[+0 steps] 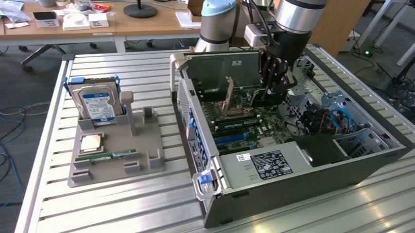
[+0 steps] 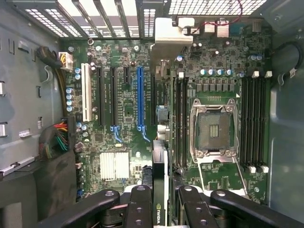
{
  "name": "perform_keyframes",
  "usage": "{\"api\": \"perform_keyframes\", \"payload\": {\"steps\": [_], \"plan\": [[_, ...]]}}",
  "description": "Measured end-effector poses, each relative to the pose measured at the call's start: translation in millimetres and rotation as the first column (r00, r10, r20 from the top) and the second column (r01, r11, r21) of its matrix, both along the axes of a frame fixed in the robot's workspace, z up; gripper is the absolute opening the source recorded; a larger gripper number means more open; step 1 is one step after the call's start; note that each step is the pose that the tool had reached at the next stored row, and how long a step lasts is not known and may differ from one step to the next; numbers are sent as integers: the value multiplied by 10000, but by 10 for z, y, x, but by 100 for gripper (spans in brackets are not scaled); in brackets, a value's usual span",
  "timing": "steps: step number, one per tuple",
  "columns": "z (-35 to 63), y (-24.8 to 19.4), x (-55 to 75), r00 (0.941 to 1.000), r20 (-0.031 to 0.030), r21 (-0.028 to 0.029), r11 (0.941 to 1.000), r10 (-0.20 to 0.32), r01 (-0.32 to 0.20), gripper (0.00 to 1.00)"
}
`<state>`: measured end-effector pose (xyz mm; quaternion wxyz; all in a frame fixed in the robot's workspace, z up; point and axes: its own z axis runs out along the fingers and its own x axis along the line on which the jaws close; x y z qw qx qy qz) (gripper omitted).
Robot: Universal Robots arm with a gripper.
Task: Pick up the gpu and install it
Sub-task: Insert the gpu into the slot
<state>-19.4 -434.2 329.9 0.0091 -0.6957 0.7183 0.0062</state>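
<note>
The gpu (image 2: 160,161) is seen edge-on, a thin dark card with a pale metal bracket (image 2: 166,40) at its far end. My gripper (image 2: 161,211) is shut on its upper edge, one black finger (image 2: 138,209) on each side. The card hangs inside the open computer case (image 1: 292,170), above the green motherboard (image 2: 123,123). It lies parallel to the long blue slot (image 2: 140,95), between that slot and the black memory slots (image 2: 180,118). In the exterior view my gripper (image 1: 275,82) reaches down into the case near the back wall. Whether the card touches a slot is hidden.
An empty CPU socket (image 2: 213,126) and cable bundles (image 2: 57,137) lie inside the case. On the slatted table, a grey fixture (image 1: 116,145) holds a hard drive in a blue frame (image 1: 97,102), a CPU chip (image 1: 91,142) and a green memory stick (image 1: 107,156).
</note>
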Motion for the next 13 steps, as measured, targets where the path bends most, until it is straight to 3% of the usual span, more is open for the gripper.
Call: {"api": "perform_keyframes", "payload": {"steps": [5,13], "plan": [[-1,-49,0,10000,-1,-2,10000,-1,1,26],[-14,-53,0,10000,1,-1,10000,-1,1,26]]}}
